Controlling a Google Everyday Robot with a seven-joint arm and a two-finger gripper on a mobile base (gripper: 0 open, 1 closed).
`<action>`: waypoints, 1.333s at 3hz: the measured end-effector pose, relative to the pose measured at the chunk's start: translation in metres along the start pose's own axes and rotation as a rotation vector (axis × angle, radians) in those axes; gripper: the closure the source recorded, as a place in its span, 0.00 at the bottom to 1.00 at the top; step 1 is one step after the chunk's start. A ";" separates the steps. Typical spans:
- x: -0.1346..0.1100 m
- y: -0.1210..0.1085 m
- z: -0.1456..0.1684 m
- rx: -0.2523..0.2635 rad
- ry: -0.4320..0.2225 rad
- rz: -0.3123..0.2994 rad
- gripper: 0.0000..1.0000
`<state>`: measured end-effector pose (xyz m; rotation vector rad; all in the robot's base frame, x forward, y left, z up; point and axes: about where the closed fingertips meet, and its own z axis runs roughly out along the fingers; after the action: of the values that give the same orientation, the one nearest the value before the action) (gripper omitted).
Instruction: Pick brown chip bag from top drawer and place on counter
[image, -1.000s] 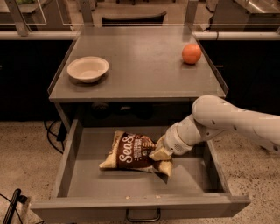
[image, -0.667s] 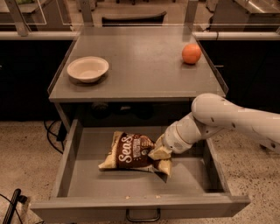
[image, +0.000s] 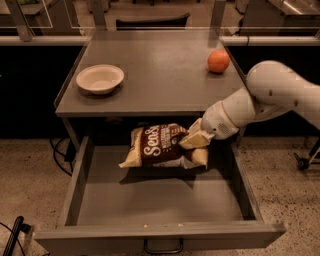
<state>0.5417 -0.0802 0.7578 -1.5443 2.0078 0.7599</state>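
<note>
Bag (image: 157, 146): brown, "Sea S" lettering up, now raised off the floor of the drawer (image: 150, 202), where it lay flat a second ago; its shadow falls on the grey floor beneath and it hangs roughly level, just below the front edge of the table (image: 160, 70). Gripper (image: 194, 140): clamped on the bag's right end, inside the open drawer toward its right rear. Status, judged: pick achieved, placing outstanding; the bag has yet to rise past the table edge and go back onto the bare middle, between bowl (image: 100, 78) and orange (image: 218, 61).
</note>
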 end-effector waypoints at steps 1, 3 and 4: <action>-0.030 0.000 -0.046 -0.006 -0.056 -0.037 1.00; -0.055 0.023 -0.117 0.008 -0.168 -0.072 1.00; -0.073 0.026 -0.144 0.048 -0.205 -0.055 1.00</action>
<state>0.5269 -0.1233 0.9144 -1.4271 1.8141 0.8081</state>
